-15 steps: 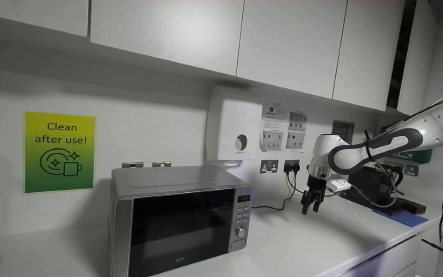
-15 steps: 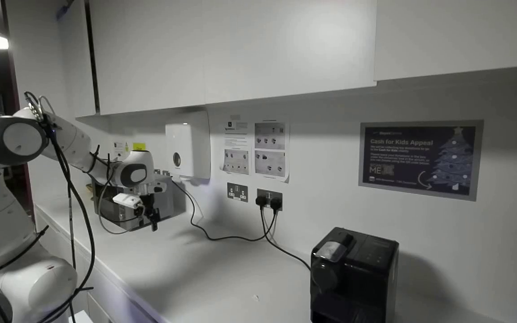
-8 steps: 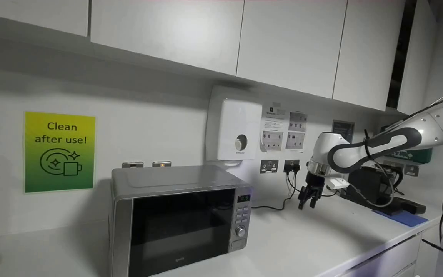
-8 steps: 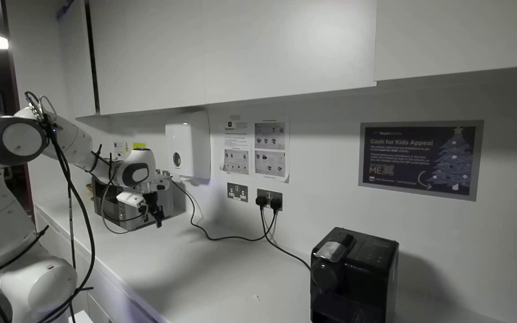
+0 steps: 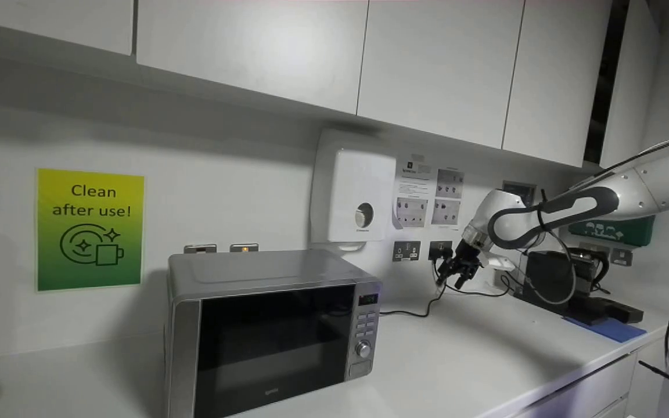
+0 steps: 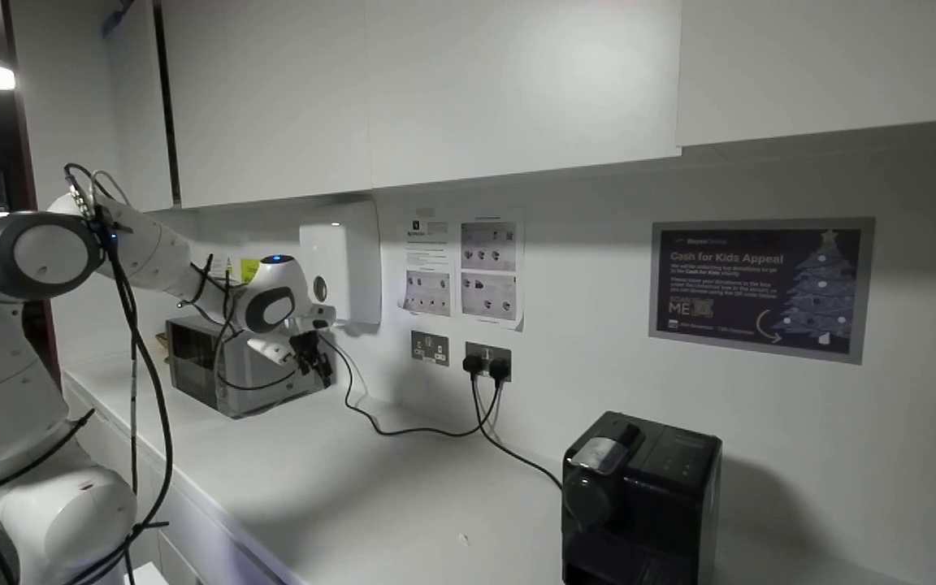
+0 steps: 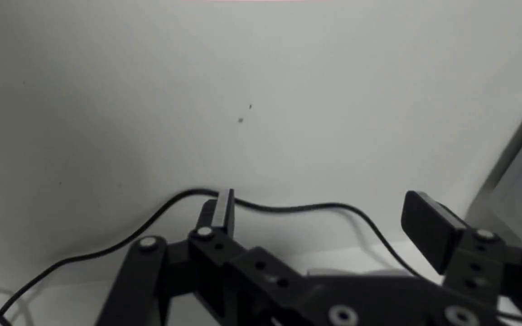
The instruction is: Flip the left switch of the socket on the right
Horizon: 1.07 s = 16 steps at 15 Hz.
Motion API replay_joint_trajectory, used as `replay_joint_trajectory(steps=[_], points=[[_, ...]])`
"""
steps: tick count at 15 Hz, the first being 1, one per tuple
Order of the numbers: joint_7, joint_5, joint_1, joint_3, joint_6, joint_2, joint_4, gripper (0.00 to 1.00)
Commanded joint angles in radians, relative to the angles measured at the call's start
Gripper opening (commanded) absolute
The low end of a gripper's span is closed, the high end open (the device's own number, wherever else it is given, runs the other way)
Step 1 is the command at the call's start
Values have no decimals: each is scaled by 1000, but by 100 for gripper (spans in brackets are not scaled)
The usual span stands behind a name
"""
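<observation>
over the desk [image 6: 370, 487], the franka panda arm [image 6: 147, 248] is leaning out; the step in hand is looking like the approach, nothing yet being pressed. its end effector [image 7: 320, 206] is slanting downward, fingers [image 7: 429, 231] standing wide apart and gripping nothing. the double socket [image 6: 486, 359], presumably the one holding two black plugs [image 6: 473, 365], is sitting on the wall [image 6: 582, 366], right of the end effector and well apart in an exterior view. next, the move is probably calling for raising and swinging it toward the socket, narrowing the fingers, then pressing the left switch, too small to make out.

the microwave [image 5: 276, 337] is standing on the desk, the coffee machine [image 6: 655, 496] farther along, the paper towel dispenser [image 5: 363, 180] hanging on the wall. likely getting in the way, the plugs are crowding the socket, and a black power cable [image 7: 283, 209] is running close to the fingers, contact being impossible to judge
</observation>
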Motion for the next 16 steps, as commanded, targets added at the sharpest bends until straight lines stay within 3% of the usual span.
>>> replay_joint_trajectory(steps=[1,7,16], points=[[40,17,-37,-25,106,49,65,100],[67,-21,-102,-59,219,92,125,100],[28,-192,-211,-123,182,98,191,100]])
